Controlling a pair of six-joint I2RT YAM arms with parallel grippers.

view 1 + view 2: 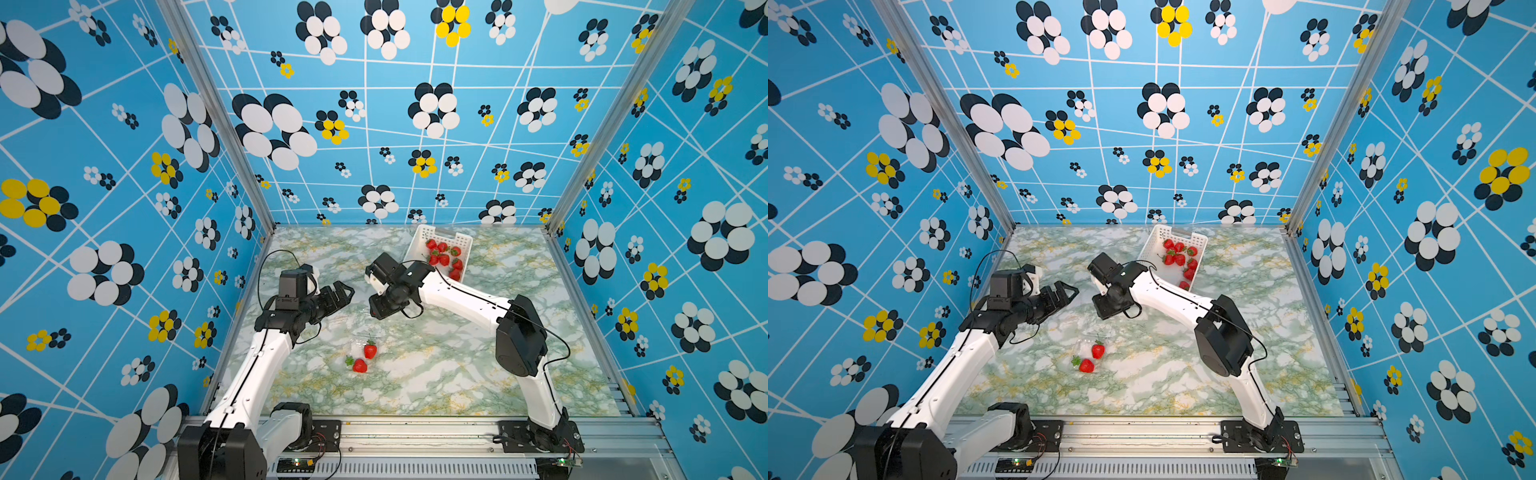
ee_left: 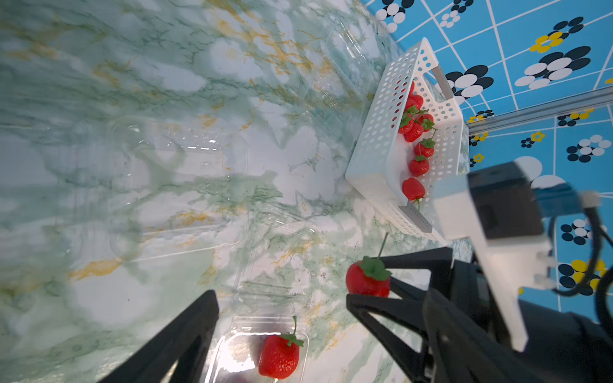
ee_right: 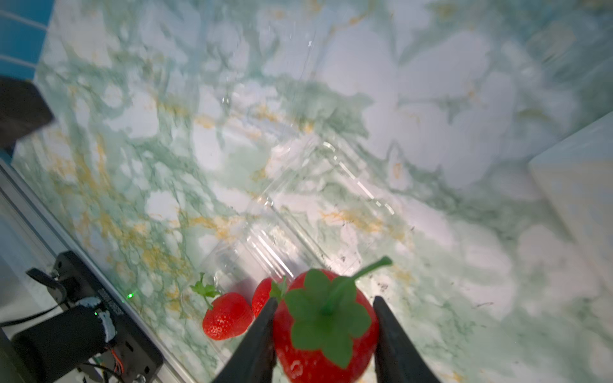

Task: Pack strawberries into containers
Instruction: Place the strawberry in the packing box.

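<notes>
My right gripper (image 3: 325, 298) is shut on a strawberry (image 3: 326, 328), cap facing the wrist camera, above the marble table. In the left wrist view this held strawberry (image 2: 368, 278) hangs just beyond one finger of my left gripper (image 2: 280, 295), which is open and empty. In both top views the left gripper (image 1: 347, 292) (image 1: 1071, 292) points at the right wrist, which hides the right fingers. An open clear container (image 1: 360, 345) holds one strawberry (image 1: 370, 350) (image 2: 278, 356). Another strawberry (image 1: 359, 365) (image 3: 227, 315) lies at its front edge; I cannot tell whether it is inside.
A white perforated basket (image 1: 419, 241) (image 2: 374, 142) with several strawberries (image 1: 444, 254) stands at the back right. Other clear containers (image 2: 172, 185) (image 2: 331, 66) lie on the marble, nearly invisible. Patterned blue walls enclose three sides, and an aluminium rail (image 1: 415, 428) runs along the front.
</notes>
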